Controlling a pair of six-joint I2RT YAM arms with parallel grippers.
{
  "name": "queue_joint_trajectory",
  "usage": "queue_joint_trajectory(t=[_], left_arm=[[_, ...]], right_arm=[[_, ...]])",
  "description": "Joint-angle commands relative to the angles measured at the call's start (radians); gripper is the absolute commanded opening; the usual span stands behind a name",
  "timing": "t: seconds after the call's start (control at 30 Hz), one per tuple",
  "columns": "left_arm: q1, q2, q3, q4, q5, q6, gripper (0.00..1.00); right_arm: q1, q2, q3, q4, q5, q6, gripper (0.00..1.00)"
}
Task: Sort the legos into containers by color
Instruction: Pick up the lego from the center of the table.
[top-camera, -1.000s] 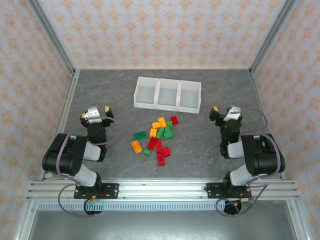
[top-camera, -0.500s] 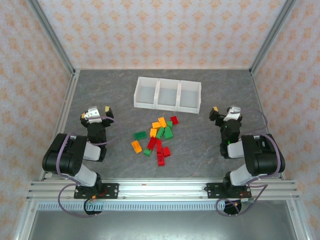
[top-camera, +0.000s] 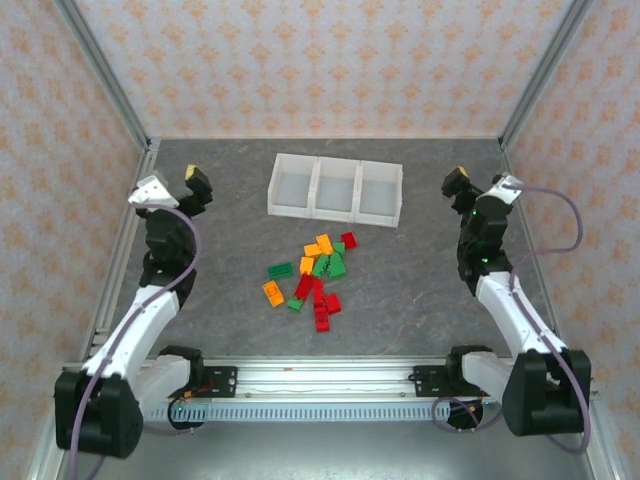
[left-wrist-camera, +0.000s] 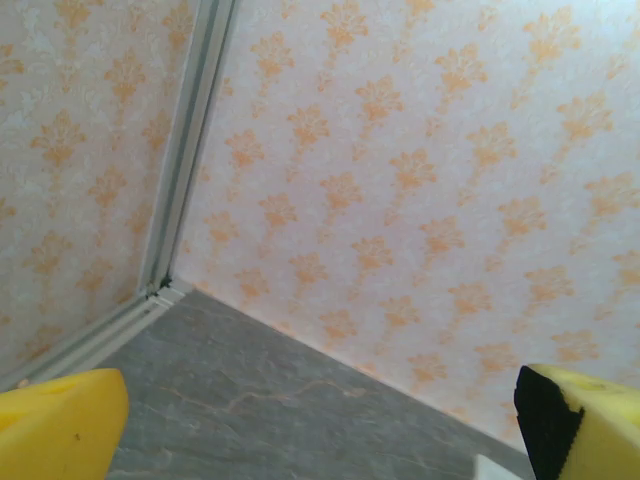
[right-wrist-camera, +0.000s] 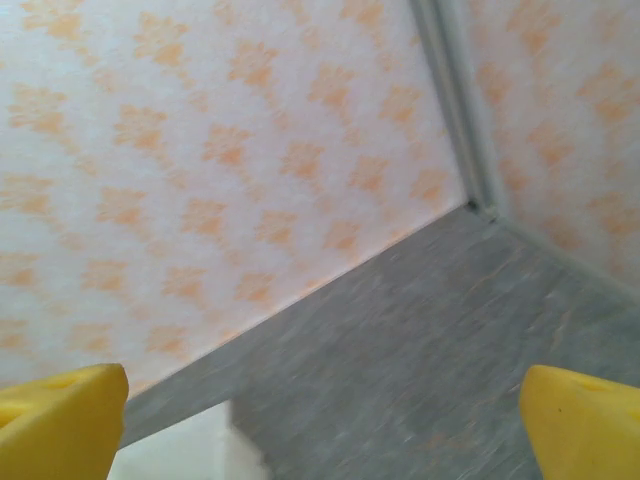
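Observation:
The legos (top-camera: 315, 272) lie in a loose heap of red, green and orange bricks mid-table; an orange one (top-camera: 272, 293) and a green one (top-camera: 279, 270) sit at its left edge. Behind them stand the containers (top-camera: 333, 212), a white three-compartment tray with nothing visible inside. My left gripper (top-camera: 183, 188) is raised left of the tray, open, with bare table between its yellow fingertips (left-wrist-camera: 60, 425). My right gripper (top-camera: 466, 190) is raised right of the tray, open too, with nothing between its fingertips (right-wrist-camera: 590, 425). A tray corner (right-wrist-camera: 170, 450) shows in the right wrist view.
Patterned walls and aluminium frame posts (top-camera: 105, 70) enclose the grey table (top-camera: 420, 270) on three sides. A rail (top-camera: 320, 378) runs along the near edge, carrying both arm bases. Bare table lies between each gripper and the brick heap.
Both arms have unfolded from their tucked pose and lifted. The grippers moved up. The bricks and tray have not moved.

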Motion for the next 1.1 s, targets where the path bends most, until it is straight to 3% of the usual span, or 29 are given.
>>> queue_joint_trajectory(t=[0.0,0.07,0.1,0.23,0.37,0.53,0.67,1.07], left_arm=[[-0.004,-0.071,0.062,-0.466,0.080,-0.161,0.99],[-0.007,-0.104,0.097,-0.604,0.157,-0.183,0.99],[-0.009,-0.118,0.111,-0.665,0.204,-0.183,0.99],[-0.020,-0.157,0.148,-0.839,0.335,-0.165,0.99],[-0.022,-0.179,0.158,-0.938,0.416,-0.133,0.99],[-0.022,-0.157,0.138,-0.997,0.461,-0.103,0.99],[-0.025,-0.137,0.128,-0.966,0.506,-0.091,0.99],[-0.030,-0.111,0.102,-0.940,0.531,-0.089,0.99]], right_arm=[[-0.002,-0.044,0.014,-0.383,-0.277,0.163,1.00],[0.011,-0.102,-0.014,-0.407,-0.450,0.212,1.00],[0.028,-0.128,-0.019,-0.445,-0.467,0.244,1.00],[0.142,-0.152,-0.007,-0.597,-0.474,0.242,0.97],[0.321,-0.089,0.035,-0.668,-0.395,0.237,0.95],[0.488,0.143,0.156,-0.691,-0.318,0.244,0.92],[0.580,0.343,0.308,-0.712,-0.186,0.249,0.90],[0.602,0.791,0.676,-0.827,-0.010,0.311,0.81]])
